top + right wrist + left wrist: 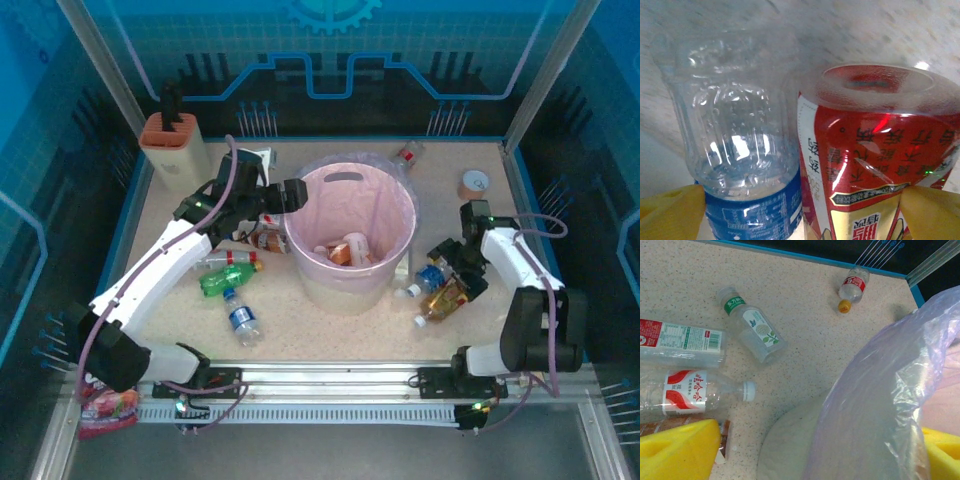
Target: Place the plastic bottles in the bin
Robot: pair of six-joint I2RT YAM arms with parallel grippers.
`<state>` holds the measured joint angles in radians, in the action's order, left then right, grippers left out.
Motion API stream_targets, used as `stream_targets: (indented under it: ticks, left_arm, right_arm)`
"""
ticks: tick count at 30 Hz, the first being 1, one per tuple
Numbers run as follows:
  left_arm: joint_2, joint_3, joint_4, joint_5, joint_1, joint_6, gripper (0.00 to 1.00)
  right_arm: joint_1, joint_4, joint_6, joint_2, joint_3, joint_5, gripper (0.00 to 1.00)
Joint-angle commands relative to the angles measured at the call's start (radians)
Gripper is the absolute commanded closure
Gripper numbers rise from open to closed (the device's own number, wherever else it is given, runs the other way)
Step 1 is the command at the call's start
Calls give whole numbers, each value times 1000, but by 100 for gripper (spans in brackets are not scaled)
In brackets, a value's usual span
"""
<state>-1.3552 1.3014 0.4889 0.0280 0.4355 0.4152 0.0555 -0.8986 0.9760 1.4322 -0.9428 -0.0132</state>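
Note:
The bin (pixel 400 205), a pale bucket lined with a pink bag, stands mid-table with a few bottles inside it (pixel 350 250). My left gripper (pixel 293 195) hangs open at the bin's left rim; in the left wrist view its yellow pads (pixel 680 450) straddle the bin's wall (pixel 790 445), holding nothing. Left of the bin lie a green bottle (pixel 225 282), a red-labelled clear bottle (pixel 228 260) and a small blue-labelled one (pixel 243 322). My right gripper (pixel 450 270) is low, right of the bin. Its open jaws straddle a blue-labelled clear bottle (pixel 740 150) and a red-labelled bottle (pixel 870 165).
A beige-and-orange knife block (pixel 172 148) stands at the back left. An orange-rimmed cup (pixel 474 184) sits at the back right. One small bottle (pixel 408 153) lies behind the bin. A red snack bag (pixel 108 408) hangs off the near left corner.

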Motion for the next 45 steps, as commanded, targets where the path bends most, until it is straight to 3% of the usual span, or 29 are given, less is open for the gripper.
stream_targets:
  ticks: [1, 7, 10, 15, 22, 33, 37, 45]
  left_arm:
    - [-18, 33, 6, -9, -10, -12, 13]
    - [-39, 43, 5, -16, -13, -12, 13]
    - [-38, 41, 7, -15, -14, -11, 13]
    - [-31, 36, 3, -14, -15, -7, 13]
    - [-19, 31, 7, -27, -18, -1, 13]
    - [7, -13, -14, -18, -23, 34, 13]
    - [11, -21, -13, -10, -25, 33, 13]
    - [18, -31, -14, -6, -26, 36, 13]
  right_arm:
    - [-16, 214, -4, 101, -31, 40, 0]
    - [-8, 123, -140, 231, -256, 36, 0]
    - [-7, 53, -204, 217, -312, 7, 0]
    - [31, -12, -281, 161, -302, -15, 0]
    - [23, -13, -421, 271, -319, 85, 2]
    - [42, 102, -443, 356, -236, 66, 8]
    - [62, 150, -445, 354, -196, 71, 13]
    - [87, 59, -499, 256, -208, 16, 31]
